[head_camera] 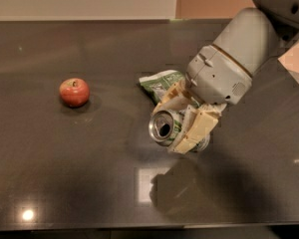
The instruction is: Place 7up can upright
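The 7up can (165, 127) is a silver can with green marks, its opened top facing the camera. It lies sideways between the tan fingers (198, 129) of my gripper (182, 123), which is shut on it. The can is held above the dark table (89, 173), near the middle right, and its shadow falls on the table below. The grey arm reaches in from the upper right.
A red apple (74, 92) sits on the table at the left. A crinkled green snack bag (162, 82) lies just behind the gripper. A bright reflection patch shows on the table below the can.
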Robot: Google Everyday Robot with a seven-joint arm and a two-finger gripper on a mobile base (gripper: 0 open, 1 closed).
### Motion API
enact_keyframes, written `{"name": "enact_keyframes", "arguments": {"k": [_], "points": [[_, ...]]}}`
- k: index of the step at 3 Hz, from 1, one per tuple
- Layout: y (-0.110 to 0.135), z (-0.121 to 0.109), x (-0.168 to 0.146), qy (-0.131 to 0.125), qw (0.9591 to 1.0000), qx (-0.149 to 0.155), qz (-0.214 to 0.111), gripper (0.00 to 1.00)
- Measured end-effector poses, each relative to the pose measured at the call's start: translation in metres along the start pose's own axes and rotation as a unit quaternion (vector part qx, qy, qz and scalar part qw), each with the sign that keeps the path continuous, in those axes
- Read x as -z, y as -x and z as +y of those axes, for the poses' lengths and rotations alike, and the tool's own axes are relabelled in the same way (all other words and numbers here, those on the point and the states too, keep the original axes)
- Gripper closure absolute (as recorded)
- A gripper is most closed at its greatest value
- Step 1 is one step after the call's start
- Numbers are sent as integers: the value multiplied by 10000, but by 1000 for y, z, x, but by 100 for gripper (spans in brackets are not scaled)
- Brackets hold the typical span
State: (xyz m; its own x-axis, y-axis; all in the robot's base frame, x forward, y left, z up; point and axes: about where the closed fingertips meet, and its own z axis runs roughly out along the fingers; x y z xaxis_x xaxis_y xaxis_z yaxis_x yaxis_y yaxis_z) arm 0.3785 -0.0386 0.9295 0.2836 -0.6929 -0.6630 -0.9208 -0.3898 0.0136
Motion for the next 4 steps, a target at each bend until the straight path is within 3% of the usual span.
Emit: {"name": "enact_keyframes", "arguments": {"k": [1,2,4], "points": [[2,-3,6,-52,9978,-325,-569,100],[-9,-1,9,-354,9892,-584,-1298,100],[-39,2,18,-872,9630,-864,-2399,100]]}}
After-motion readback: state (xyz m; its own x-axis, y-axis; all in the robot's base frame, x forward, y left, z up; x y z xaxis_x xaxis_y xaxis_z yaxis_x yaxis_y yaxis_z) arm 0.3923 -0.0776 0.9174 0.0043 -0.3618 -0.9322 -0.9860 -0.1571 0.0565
